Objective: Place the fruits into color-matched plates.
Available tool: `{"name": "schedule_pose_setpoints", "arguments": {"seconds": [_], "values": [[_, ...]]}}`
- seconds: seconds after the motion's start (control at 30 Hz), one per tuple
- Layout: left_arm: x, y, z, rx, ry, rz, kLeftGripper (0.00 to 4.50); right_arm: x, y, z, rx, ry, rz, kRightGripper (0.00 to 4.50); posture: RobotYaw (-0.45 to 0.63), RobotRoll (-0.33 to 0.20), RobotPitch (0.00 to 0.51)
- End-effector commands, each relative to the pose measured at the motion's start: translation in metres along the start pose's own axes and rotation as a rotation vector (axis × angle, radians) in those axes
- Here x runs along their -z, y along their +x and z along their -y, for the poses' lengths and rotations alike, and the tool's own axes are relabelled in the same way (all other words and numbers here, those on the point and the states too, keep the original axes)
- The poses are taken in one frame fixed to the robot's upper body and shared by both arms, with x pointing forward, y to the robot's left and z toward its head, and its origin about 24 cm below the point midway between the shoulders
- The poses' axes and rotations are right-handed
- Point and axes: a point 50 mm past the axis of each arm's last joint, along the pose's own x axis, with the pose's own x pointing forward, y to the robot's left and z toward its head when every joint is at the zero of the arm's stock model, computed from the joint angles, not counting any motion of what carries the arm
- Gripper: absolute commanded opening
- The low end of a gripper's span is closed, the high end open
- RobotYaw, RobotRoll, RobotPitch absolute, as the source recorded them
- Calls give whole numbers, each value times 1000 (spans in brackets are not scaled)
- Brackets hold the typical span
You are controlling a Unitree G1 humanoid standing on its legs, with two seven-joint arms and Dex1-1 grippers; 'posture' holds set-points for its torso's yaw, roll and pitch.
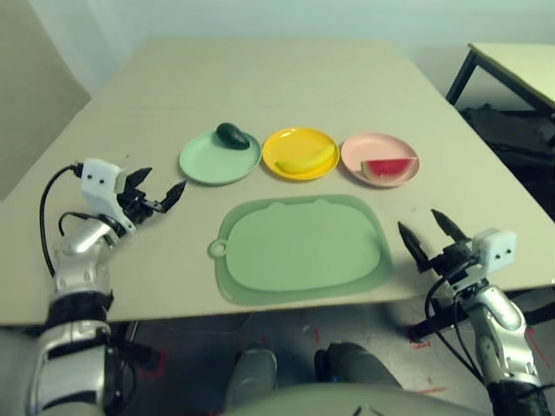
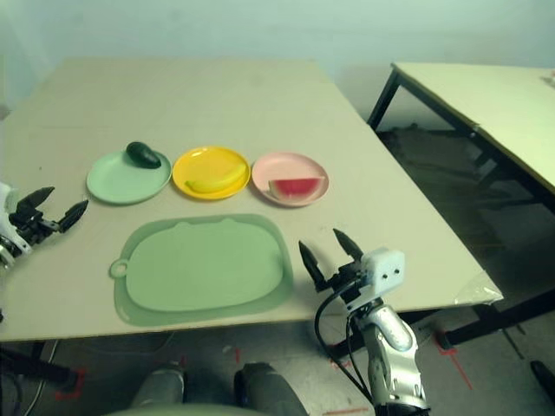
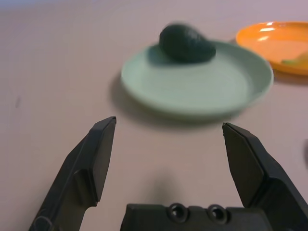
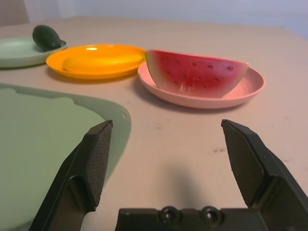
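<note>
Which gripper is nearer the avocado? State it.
Left. The left gripper hovers open just beside the green plate holding the avocado; the right gripper sits open across the mat, nearer the pink plate.

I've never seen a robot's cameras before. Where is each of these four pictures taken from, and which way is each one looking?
Left eye view: from the head, looking down at the table; both silver forearms show, with the left gripper and right gripper.
Right eye view: the same head camera's other eye, showing the same scene.
Left wrist view: along the open jaws toward the avocado on the green plate.
Right wrist view: along the open jaws toward the watermelon wedge on the pink plate.
Both wrist views share the yellow plate.
</note>
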Motion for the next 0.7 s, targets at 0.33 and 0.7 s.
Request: {"name": "schedule_pose_setpoints", "arguments": {"seconds": [0.33,0.7], "values": [[30,-2,53,-35,-176,0,4484,3,-8,-1,95,-20,50,4500,61,0,68],[37,-22,48,-102,-187,-31,4484,6,-2,-9,117,-11,59,4500,95,0,83]]}}
